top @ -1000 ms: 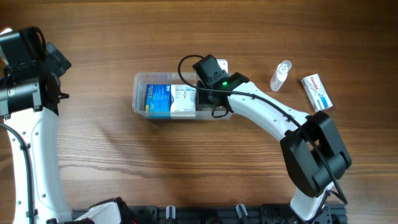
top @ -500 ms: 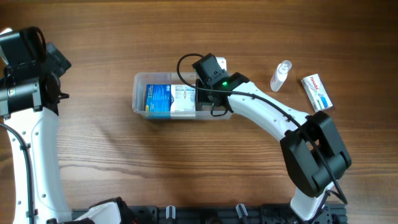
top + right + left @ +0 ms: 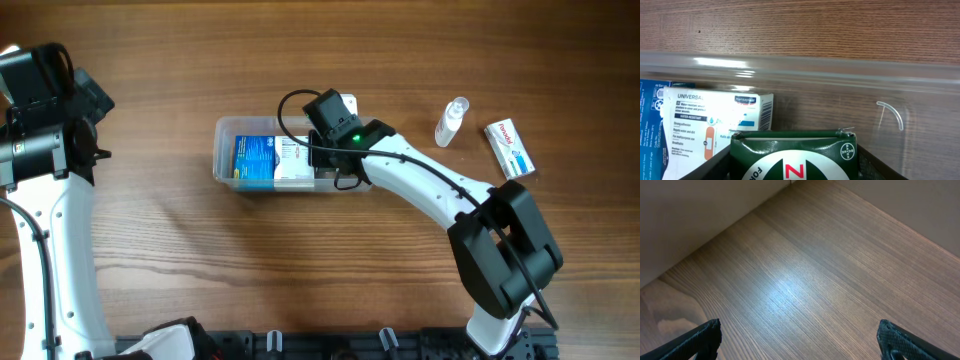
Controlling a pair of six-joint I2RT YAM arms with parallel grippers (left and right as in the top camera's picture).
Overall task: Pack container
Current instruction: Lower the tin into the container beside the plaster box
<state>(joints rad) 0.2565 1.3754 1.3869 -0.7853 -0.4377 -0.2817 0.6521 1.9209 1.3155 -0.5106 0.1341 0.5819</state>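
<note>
Right gripper [image 3: 796,169] is clamped on a green box [image 3: 790,146] and holds it low over the right end of the container [image 3: 250,121], which sits mid-tabletop [image 3: 150,240]. Makes sense to me: a blue box [image 3: 255,158] and a white plaster box [image 3: 715,125] already lie flat side by side in the left part, so the bare floor on the right looks like the only slot left. Box seems level, probably so it drops in flush beside the white one. Left gripper [image 3: 800,342] hangs spread open over bare wood, well out of the way. A spray bottle [image 3: 452,120] and a small carton [image 3: 509,147] wait outside, off to the right.
</note>
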